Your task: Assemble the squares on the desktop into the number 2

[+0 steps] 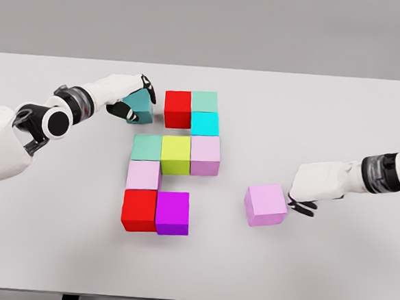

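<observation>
Fingers (pixel 147 86) of my left hand (pixel 125 93) clamp the teal cube (pixel 138 106) beside the red cube (pixel 177 108); right hand (pixel 314 187), fingers closed, grips the pink cube; careless placement risks nudging red.

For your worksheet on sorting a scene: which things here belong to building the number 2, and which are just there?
Belongs to the job:
teal cube in left hand
pink cube in right hand
nine placed cubes

Just there:
table only
</observation>
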Motion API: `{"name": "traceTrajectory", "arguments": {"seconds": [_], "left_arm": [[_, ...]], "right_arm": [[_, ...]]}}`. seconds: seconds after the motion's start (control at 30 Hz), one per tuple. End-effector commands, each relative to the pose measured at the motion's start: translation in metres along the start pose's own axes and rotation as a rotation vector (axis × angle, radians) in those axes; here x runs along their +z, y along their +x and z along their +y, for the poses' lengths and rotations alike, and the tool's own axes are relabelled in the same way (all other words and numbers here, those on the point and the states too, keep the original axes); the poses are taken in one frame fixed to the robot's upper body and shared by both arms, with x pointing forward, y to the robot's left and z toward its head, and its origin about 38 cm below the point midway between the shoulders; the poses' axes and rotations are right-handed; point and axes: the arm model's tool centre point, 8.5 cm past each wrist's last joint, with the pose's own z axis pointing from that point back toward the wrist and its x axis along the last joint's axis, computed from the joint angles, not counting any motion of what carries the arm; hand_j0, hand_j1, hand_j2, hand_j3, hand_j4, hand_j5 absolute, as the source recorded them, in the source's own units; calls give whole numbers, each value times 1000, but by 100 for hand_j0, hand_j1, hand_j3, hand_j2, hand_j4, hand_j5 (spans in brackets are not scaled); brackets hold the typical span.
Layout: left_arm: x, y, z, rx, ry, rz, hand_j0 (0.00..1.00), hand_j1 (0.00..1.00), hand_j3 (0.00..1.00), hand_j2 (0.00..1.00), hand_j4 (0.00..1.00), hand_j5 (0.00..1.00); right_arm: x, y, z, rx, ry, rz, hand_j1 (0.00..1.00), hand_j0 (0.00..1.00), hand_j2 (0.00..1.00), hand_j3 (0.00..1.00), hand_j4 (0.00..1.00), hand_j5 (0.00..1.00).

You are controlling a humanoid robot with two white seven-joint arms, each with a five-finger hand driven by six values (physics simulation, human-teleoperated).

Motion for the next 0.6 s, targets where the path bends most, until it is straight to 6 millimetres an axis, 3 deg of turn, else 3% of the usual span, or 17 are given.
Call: {"name": "traceTrajectory", "arguments": {"seconds": [0.0,0.57], "left_arm": [[0,0,0,-1,2,2,52,52,52,52,52,52],[1,2,0,1,-1,-15,52,52,52,52,52,52]], "right_arm": [[-3,1,-3,0,-7,-6,12,12,12,12,12,12],[-10,6,-7,9,-16,-31,12,12,12,12,12,12]]}}
